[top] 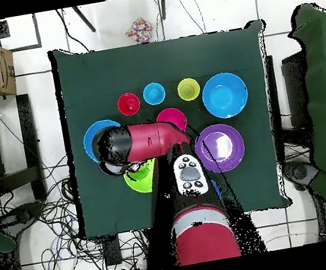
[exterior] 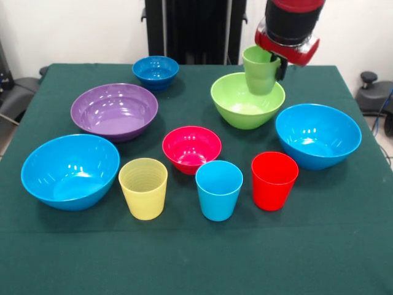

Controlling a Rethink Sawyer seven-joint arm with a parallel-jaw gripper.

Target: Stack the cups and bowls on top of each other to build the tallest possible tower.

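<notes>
The green cup (exterior: 260,69) hangs upright just above the lime green bowl (exterior: 247,101) in the upper right of the front view, pinched at its rim by the gripper (exterior: 274,63). The other bowls and cups stand apart on the tabletop (exterior: 196,258).

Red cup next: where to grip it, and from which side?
Take the red cup by its rim, coming straight down from above. It stands upright and mouth-up, so one finger can probably go inside the wall and one outside. Favor the rim's near side: the light blue cup and large blue bowl crowd its flanks.
</notes>
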